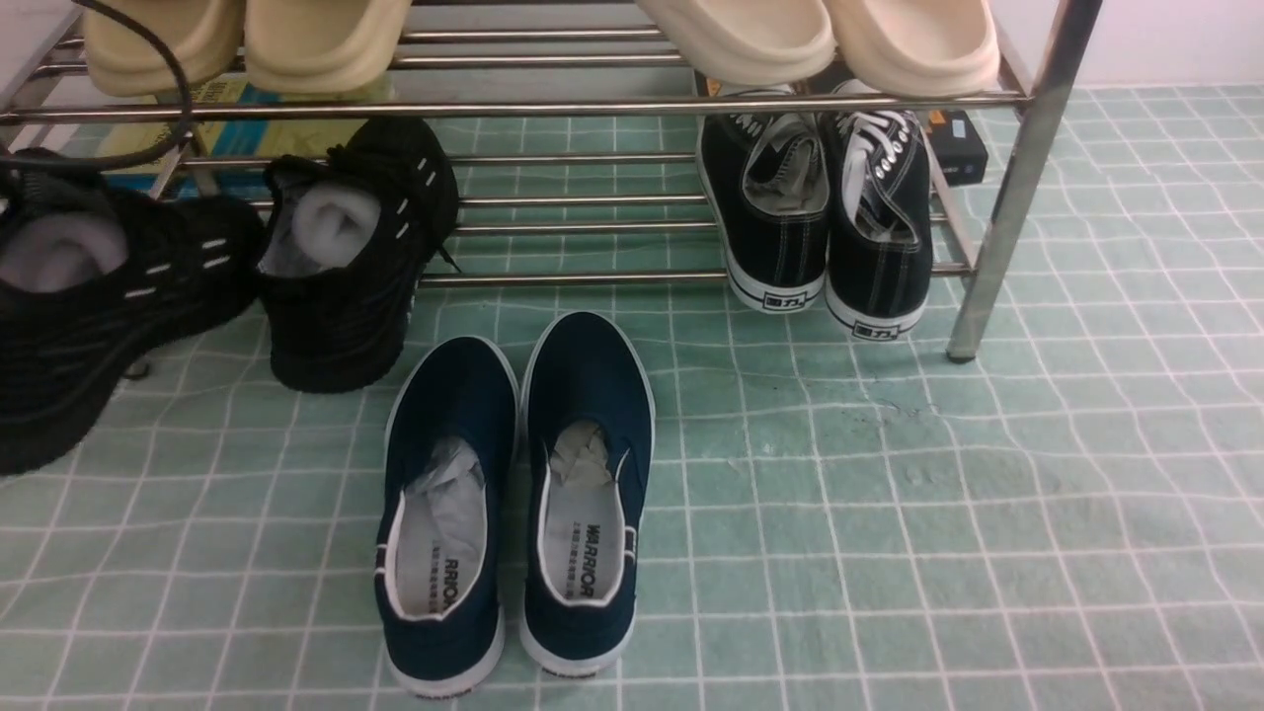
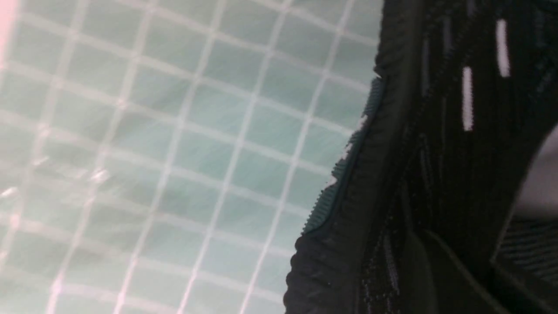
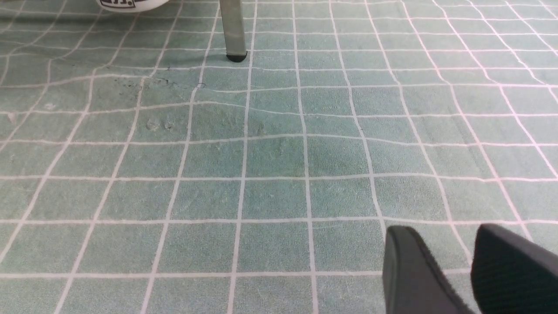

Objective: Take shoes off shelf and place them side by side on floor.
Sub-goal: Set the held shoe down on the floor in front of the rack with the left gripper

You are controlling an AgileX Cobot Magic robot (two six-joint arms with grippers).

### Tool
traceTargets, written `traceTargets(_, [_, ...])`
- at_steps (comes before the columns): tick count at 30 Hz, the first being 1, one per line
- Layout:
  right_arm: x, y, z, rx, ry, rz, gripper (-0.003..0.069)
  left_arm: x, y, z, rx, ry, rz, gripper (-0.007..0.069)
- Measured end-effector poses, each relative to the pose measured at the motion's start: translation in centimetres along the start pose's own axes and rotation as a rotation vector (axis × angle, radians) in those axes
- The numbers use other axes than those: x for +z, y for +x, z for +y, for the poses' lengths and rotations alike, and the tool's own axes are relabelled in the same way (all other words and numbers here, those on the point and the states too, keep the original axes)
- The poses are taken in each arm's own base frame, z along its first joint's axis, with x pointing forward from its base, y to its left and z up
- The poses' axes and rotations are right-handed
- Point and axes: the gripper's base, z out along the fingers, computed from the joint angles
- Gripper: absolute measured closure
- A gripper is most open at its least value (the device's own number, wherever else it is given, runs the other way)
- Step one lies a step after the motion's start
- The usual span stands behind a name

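Two black knit shoes show at the left of the front view. One shoe (image 1: 89, 296) hangs tilted at the far left, near the camera and off the shelf (image 1: 592, 107). In the left wrist view this shoe (image 2: 440, 144) fills the side above the mint-green floor (image 2: 174, 152), and my left gripper (image 2: 418, 270) is shut on its collar, the fingers lost in the dark. The other shoe (image 1: 346, 267) sits on the lower bars, heel jutting out over the front edge. My right gripper (image 3: 442, 237) hovers open over bare floor (image 3: 270, 157).
Navy white-soled slip-ons (image 1: 513, 494) stand side by side on the floor in the middle. Black canvas lace-ups (image 1: 820, 217) sit on the lower tier at right. Cream slippers (image 1: 820, 39) lie on the upper tier. The chrome shelf leg (image 1: 1017, 197) stands at right. A black cable (image 1: 168, 89) loops at top left.
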Motion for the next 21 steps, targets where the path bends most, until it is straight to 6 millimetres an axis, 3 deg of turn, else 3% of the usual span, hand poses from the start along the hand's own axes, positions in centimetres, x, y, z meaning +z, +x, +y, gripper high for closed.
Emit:
traceTargets(1, [0.0, 0.0, 0.0, 0.0, 0.0, 0.0, 0.0421, -1.5, 1.2, 0.6, -0.036, -0.043, -0.022, 0.061])
traceTargets(6, [0.0, 0.0, 0.0, 0.0, 0.0, 0.0, 0.0421, -2.1, 4.2, 1.5, -0.116, -0.095, -0.062, 0.0609])
traceTargets(13, [0.0, 0.0, 0.0, 0.0, 0.0, 0.0, 0.0421, 2.1, 7.2, 2.0, -0.163, -0.076, -0.106, 0.0606])
traceTargets(21, [0.0, 0.0, 0.0, 0.0, 0.0, 0.0, 0.0421, 6.0, 8.4, 2.1, -0.194, -0.036, -0.192, 0.0604])
